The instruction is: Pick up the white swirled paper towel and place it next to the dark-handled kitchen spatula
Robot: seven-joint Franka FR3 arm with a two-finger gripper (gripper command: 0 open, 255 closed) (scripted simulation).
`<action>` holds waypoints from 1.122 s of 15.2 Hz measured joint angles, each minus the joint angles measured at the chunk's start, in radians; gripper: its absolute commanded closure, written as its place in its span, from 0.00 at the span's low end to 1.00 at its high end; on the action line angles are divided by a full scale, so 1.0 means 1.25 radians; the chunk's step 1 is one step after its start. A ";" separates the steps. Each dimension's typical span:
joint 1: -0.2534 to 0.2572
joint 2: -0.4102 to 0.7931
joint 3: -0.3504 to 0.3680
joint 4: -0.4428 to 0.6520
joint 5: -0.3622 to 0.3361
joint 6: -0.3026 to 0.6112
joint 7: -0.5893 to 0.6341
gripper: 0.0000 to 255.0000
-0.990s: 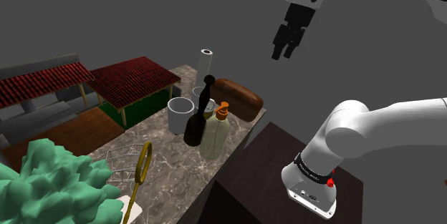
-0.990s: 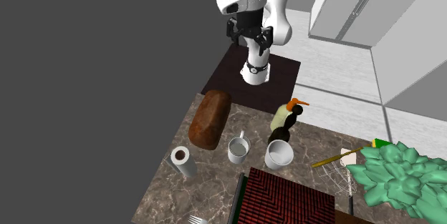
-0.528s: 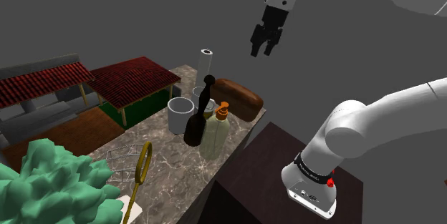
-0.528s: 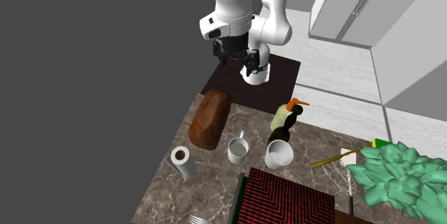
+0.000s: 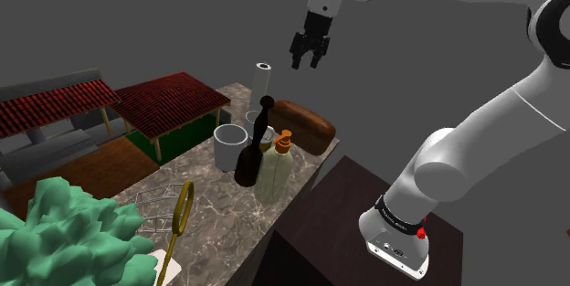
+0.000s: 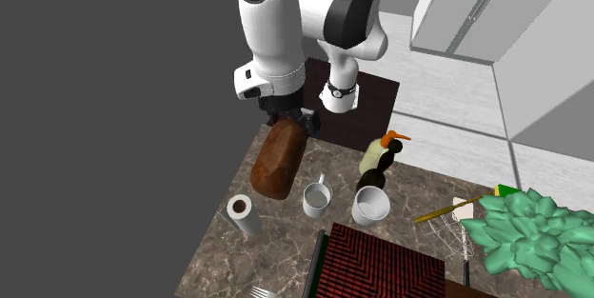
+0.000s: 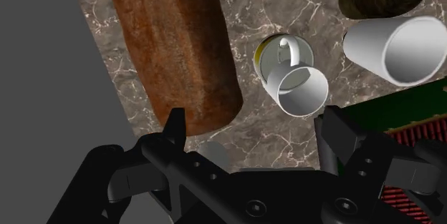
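Quick update: in the last sec the arm's swung off its stand (image 6: 381, 106) and out over the counter (image 6: 219, 258). The gripper (image 5: 309, 53) now hangs above the bread loaf (image 6: 279, 158), fingers spread wide w/ nothing btwn them. The paper towel roll (image 5: 263, 83) hasn't budged: upright at the counter edge, just past the loaf and mugs (image 6: 317, 198). So imo still approach phase, gotta go further and drop down. The spatula's dark handle (image 6: 465, 268) is well apart, by the green leafy thing (image 6: 533, 234).
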 measured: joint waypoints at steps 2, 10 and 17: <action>-0.002 0.056 -0.004 0.036 0.001 0.020 -0.003 0.00; -0.013 0.305 -0.018 0.261 0.014 0.046 -0.017 0.00; -0.029 0.551 -0.022 0.544 0.030 0.011 -0.018 0.00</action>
